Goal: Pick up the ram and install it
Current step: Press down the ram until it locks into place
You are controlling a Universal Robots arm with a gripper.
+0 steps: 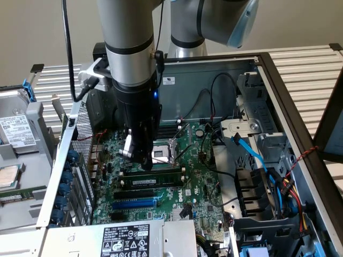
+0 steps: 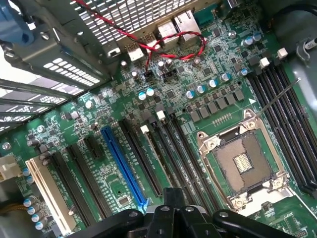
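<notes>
Black end effector hangs clenched and empty just above the motherboard, beside the CPU socket, while the ram sits in a slot below it.

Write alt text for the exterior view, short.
A grey robot arm's black gripper, shut, hangs low over the green motherboard inside an open computer case, beside the empty silver processor socket. A long dark green ram stick sits in a slot just below the gripper; blue and black expansion slots lie nearer the camera.

Green ram — seated in slot
</notes>
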